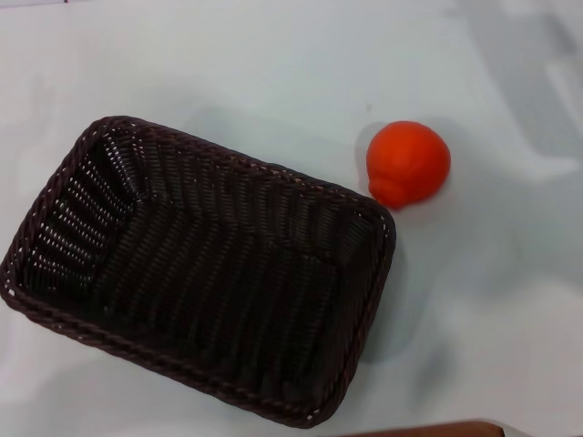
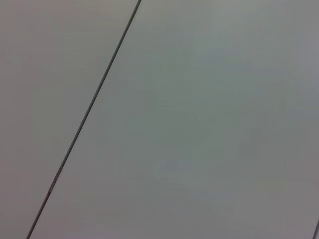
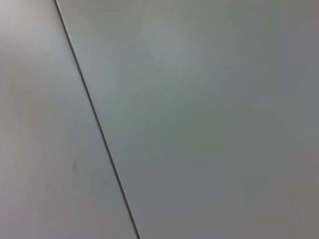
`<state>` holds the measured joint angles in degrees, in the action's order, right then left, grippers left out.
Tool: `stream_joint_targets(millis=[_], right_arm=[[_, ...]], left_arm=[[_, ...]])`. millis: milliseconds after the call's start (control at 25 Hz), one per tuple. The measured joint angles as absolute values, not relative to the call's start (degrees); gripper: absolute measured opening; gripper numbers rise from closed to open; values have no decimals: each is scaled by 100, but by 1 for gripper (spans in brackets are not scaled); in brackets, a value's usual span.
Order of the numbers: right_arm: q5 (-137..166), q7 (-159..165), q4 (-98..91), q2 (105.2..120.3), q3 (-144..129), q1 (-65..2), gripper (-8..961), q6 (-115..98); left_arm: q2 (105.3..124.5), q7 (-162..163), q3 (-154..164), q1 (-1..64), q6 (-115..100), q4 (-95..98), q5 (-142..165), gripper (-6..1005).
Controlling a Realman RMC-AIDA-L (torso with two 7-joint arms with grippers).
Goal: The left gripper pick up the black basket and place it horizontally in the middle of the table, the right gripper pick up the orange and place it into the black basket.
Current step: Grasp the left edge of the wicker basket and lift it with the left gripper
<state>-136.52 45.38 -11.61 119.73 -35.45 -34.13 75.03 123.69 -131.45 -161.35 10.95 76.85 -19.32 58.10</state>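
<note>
The black basket [image 1: 200,269] lies on the white table [image 1: 228,64] at the left and middle of the head view, turned at a slant, open side up and empty. The orange [image 1: 408,164] rests on the table just beyond the basket's far right corner, close to the rim, its knob toward the basket. Neither gripper shows in any view. Both wrist views show only bare pale surface crossed by a thin dark seam line [image 2: 84,117] [image 3: 94,117].
A soft shadow [image 1: 537,82] falls on the table at the far right. A brown strip [image 1: 428,430] shows at the near edge of the head view.
</note>
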Motion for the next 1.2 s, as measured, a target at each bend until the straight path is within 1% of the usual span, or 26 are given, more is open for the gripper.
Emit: stream_joint_targets(millis=[240,480,760,840,1040,1200], right_arm=[[-13651,4474,-1117,11989,-3544,-3531,938,7292],[-13650,4518,-1141,11980,-3537,-3520,933,7391],[-13649,4551,-1130,11979,-3532,-3477,929,7382],[-13649,4569,-1129,11979,-3532,-3478,927,7382],[-13649,4549,-1061,11980,-3532,-3464,924,7260],[-13650,4591,-1117,11956,-3504,-3435,921,7319]], left_arm=[[12375,-13095,-16087,1034,7873,-1942,5811,810],[12370,-12969,-16034,914,7969,-1991,5871,807],[12323,-12363,-15511,688,7940,-2559,5941,802],[12273,-12237,-15459,682,7909,-2659,6066,801],[12065,-11241,-15401,703,7909,-3173,6727,799],[12000,-10131,-15392,611,7963,-4205,7474,799]])
